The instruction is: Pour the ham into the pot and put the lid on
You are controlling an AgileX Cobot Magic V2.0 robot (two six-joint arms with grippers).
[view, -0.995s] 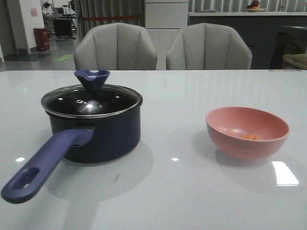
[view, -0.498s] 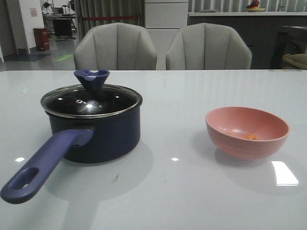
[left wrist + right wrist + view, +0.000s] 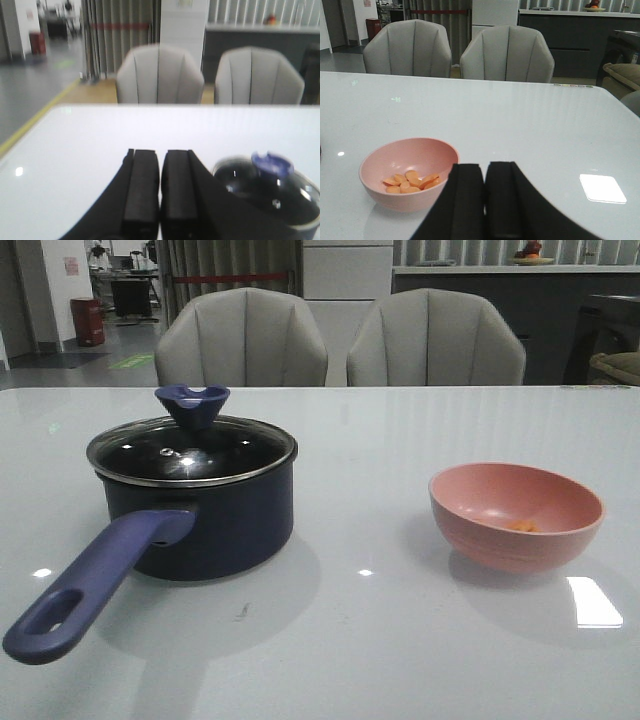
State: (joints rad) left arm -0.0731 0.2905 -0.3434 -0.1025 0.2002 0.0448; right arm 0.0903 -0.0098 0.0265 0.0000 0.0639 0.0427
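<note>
Front view is showing the pot [image 3: 200, 510] sitting on the left of the surface [image 3: 360, 640], the lid [image 3: 190, 450] already seated on its rim, long handle [image 3: 90, 585] pointing toward the robot. The pink bowl [image 3: 515, 515] is sitting well apart on the right, with the ham [image 3: 410, 181] lying in its bottom — small flat orange slices.

Handling, as I'm judging it: lid is glass with a metal rim, so rigid, fragile and slick — the notched knob [image 3: 191, 403] is looking like the only sensible hold. Bowl is looking light and stiff with a smooth rounded wall; pinching the rim is the likely grip. Ham is loose and should be tipping out readily. Pot is probably the heaviest item and shouldn't need moving.

Left tool [image 3: 160, 187] is hovering near the pot, pads pressed nearly together, gripping nothing. Right tool [image 3: 485, 200] is hovering just beside the bowl — same narrow gap, empty. Neither is touching anything, and neither arm is appearing in the front view.
</note>
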